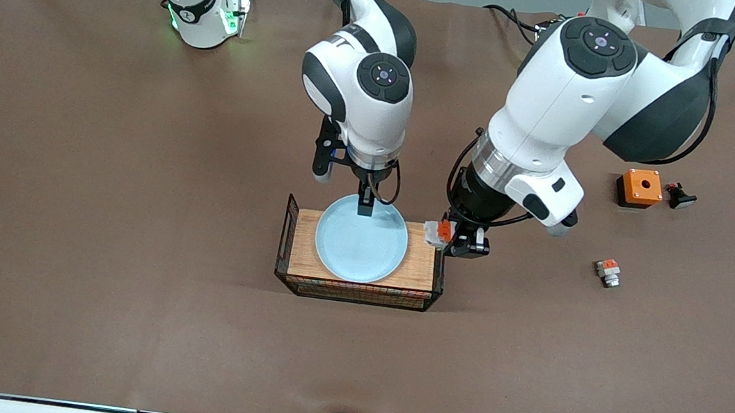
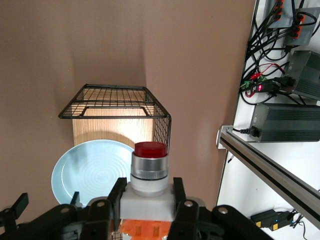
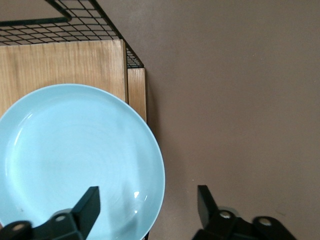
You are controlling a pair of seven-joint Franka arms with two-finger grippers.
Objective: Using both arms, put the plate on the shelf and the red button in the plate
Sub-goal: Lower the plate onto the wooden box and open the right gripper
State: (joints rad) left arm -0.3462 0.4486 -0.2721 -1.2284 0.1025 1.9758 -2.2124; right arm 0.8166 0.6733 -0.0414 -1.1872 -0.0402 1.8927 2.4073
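Note:
The pale blue plate lies on the wooden board of a wire basket. Its rim sticks out a little over the board's edge nearest the robots. My right gripper is open just above that rim. In the right wrist view one finger is over the plate and the other is outside it, with the right gripper empty. My left gripper is shut on the red button over the basket's edge toward the left arm's end. The left wrist view shows the red button with its red cap pointing away from the left gripper.
Toward the left arm's end of the table lie an orange box with a hole, a small black part beside it, and a similar white-orange piece nearer the front camera. The basket's wire walls stand up around the board.

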